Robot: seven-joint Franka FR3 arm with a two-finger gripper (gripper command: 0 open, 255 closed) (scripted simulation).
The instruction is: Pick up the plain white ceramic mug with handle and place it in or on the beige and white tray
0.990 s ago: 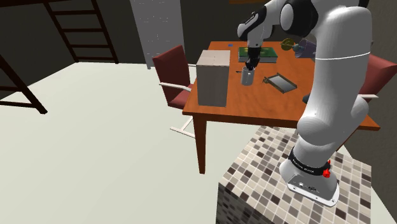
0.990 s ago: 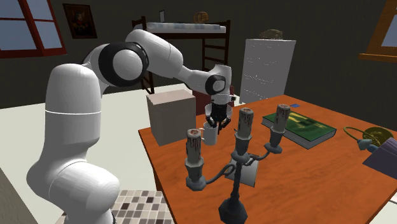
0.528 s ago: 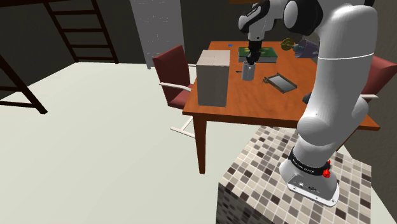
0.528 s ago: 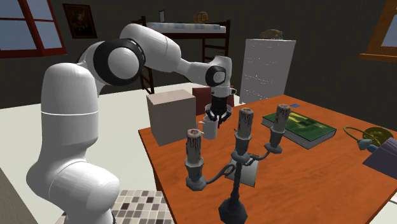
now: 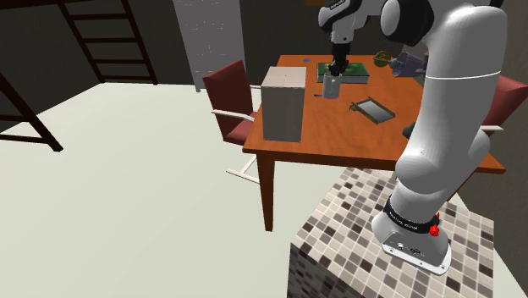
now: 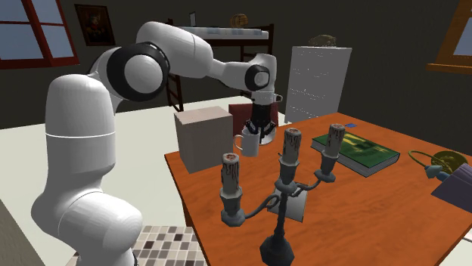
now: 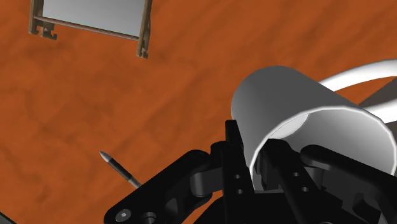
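Claw [image 7: 256, 159] clamped on mug [image 7: 299, 108] rim, one finger inside, one outside. Mug hanging clear of worktop [image 7: 95, 95], near tray [image 7: 89, 13] but not over it, handle turned away from tray.

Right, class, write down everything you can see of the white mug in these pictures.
The mug is plain white and smooth, a cylinder with an open mouth and a loop handle on one side. What shows of its inside is empty. The black pincer is shut on its rim, one finger inside, one outside. It hangs roughly upright above the orange-brown table, touching nothing else.
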